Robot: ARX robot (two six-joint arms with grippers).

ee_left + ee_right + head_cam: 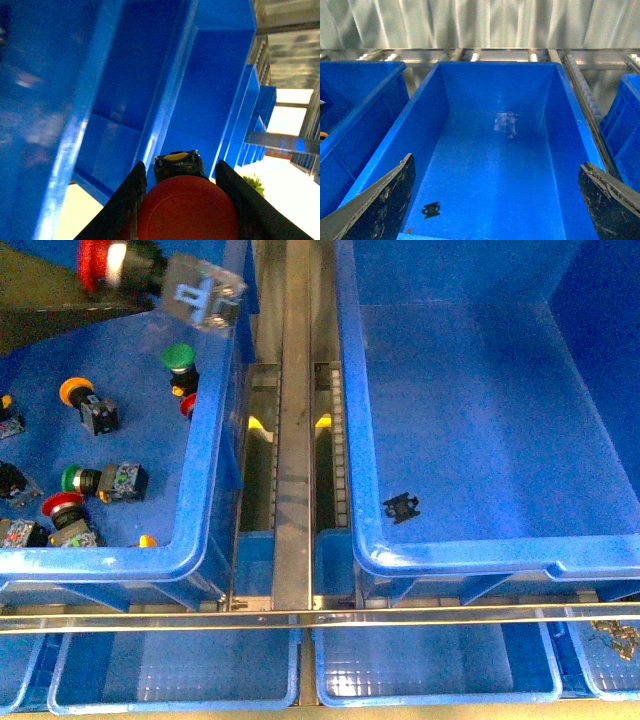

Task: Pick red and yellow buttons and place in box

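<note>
My left gripper (135, 265) is shut on a red button (98, 262), held in the air over the far corner of the left bin; its grey switch body (207, 295) sticks out toward the box. In the left wrist view the red cap (187, 210) fills the gap between the black fingers (127, 200). A yellow-orange button (76, 392) and another red button (62, 504) lie in the left bin. The box (357, 440) is the big blue bin on the right. My right gripper (497, 162) hangs open above the box (570, 125), holding nothing.
The left bin (215, 440) also holds green-capped buttons (178, 358) and other switches. A small black part (401, 507) lies on the box floor. A metal rail (293, 440) separates the two bins. Shallow blue trays (175, 670) sit below the front bar.
</note>
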